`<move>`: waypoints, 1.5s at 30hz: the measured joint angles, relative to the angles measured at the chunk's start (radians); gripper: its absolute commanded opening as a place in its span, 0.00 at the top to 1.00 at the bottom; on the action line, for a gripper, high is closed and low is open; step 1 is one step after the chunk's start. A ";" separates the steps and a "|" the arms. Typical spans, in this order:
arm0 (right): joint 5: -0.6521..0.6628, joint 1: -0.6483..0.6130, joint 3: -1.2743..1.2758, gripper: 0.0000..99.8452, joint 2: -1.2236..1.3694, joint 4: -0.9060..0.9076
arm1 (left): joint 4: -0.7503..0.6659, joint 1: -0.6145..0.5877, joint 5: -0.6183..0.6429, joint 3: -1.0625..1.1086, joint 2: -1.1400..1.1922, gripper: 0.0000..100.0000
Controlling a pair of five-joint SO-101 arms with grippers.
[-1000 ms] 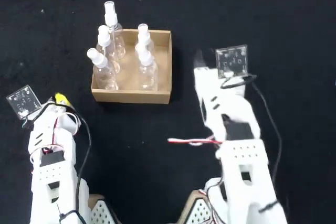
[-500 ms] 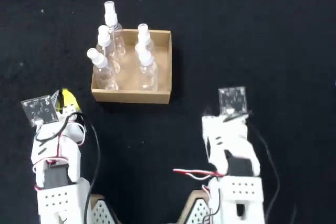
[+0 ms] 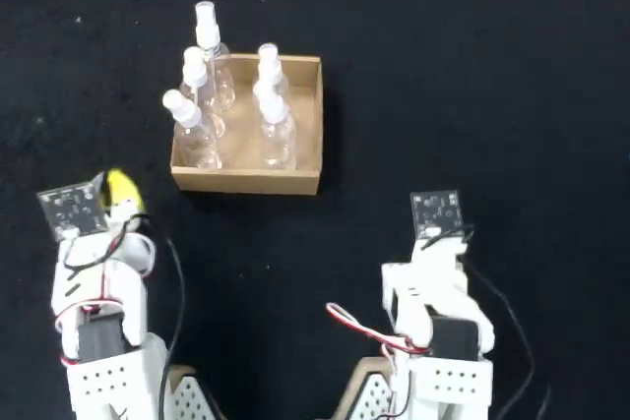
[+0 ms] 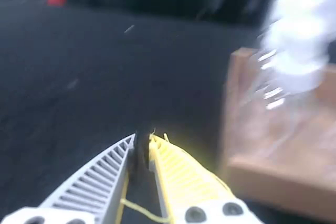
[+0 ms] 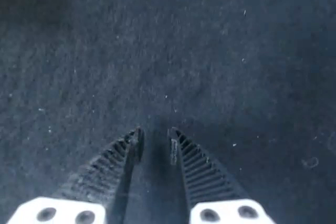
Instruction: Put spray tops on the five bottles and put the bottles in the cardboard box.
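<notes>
Both arms draw back from the cardboard box (image 3: 295,182), where the five bottles (image 3: 277,133) stand capped. The left end effector (image 4: 142,142) is closed and empty, the right end effector (image 5: 155,142) barely parted and empty. The task looks complete.

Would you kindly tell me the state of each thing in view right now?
bottles: all five upright in the box, spray tops on.
cardboard box: open-topped, holding the five.
left gripper: shut, empty.
right gripper: slightly open, empty.
</notes>
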 measured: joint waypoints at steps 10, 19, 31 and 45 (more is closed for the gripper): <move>0.000 0.000 0.000 0.94 0.000 0.014 | 0.440 -0.117 -0.041 0.000 -0.002 0.97; 0.000 0.000 0.000 0.94 0.000 0.014 | 0.499 -0.117 -0.041 0.000 -0.002 0.97; 0.000 0.000 0.000 0.94 0.000 0.014 | 0.434 -0.133 -0.288 0.000 -0.002 0.97; 0.000 0.000 0.000 0.94 0.000 0.014 | 0.635 -0.071 -0.051 0.000 -0.002 0.97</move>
